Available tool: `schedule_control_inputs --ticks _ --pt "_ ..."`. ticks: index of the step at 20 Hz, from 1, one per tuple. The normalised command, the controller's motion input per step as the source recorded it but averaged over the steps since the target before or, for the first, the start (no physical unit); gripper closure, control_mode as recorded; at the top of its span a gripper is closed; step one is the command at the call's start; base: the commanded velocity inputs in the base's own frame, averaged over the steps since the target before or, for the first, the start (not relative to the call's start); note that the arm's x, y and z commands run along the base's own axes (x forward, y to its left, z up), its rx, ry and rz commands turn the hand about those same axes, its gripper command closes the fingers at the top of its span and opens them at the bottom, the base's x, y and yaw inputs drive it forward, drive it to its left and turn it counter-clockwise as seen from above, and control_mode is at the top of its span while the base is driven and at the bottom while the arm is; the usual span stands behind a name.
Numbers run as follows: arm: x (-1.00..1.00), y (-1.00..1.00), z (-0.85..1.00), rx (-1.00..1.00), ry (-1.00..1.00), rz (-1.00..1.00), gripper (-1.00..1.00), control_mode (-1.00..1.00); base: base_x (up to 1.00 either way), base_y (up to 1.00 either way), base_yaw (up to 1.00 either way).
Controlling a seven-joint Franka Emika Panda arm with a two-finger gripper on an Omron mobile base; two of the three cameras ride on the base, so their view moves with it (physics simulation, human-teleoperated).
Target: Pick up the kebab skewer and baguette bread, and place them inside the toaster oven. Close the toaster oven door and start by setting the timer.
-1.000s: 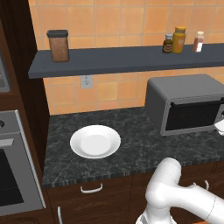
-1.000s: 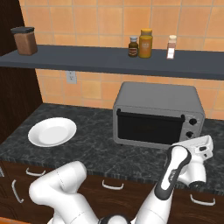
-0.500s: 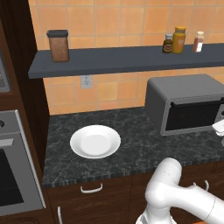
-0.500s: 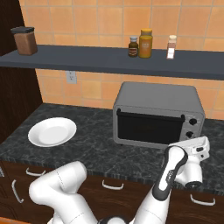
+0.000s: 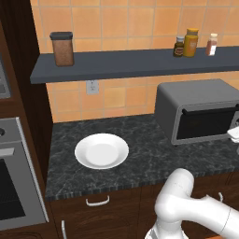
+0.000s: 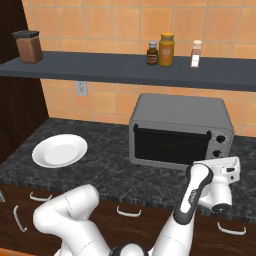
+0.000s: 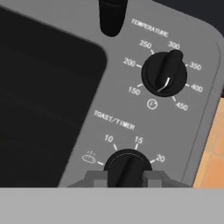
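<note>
This is looking like a home kitchen. A speckled black stone counter [image 5: 154, 144] is running over dark wooden cabinets with white curved drawer handles [image 5: 98, 201], and orange-tan square wall tiles [image 5: 121, 23] are covering the wall behind it. A long dark grey wall shelf [image 6: 125, 67] is carrying a brown lidded storage jar [image 5: 62, 48] at its 9 o'clock end and three small spice bottles [image 6: 167, 50] toward 3 o'clock. A round white plate [image 5: 101, 151] is sitting on the counter, a boxy grey countertop toaster oven [image 6: 181, 131] with temperature and timer dials is standing at 3 o'clock of it, and a large built-in steel oven [image 5: 16, 186] is showing at 9 o'clock.
</note>
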Motion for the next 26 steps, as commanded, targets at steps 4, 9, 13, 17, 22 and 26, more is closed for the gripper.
schedule_control_inputs --ticks 4,9,13,17,22,26 --pt "0.02 0.44 0.39 0.15 0.01 0.00 1.00 -1.00 0.00 0.00 0.00" --pt "0.05 0.39 0.41 0.18 0.00 0.00 1.00 -1.00 0.00 0.00 0.00" --pt "0.07 0.27 0.57 0.21 0.00 0.00 1.00 -1.00 0.00 0.00 0.00" --pt "0.13 0.04 0.46 0.14 0.00 0.00 1.00 -1.00 0.00 0.00 0.00" --pt "0.21 0.00 0.36 0.08 0.00 0.00 1.00 -1.00 0.00 0.00 0.00" --pt "0.22 0.02 0.32 0.05 -0.01 -0.02 1.00 -1.00 0.00 0.00 0.00"
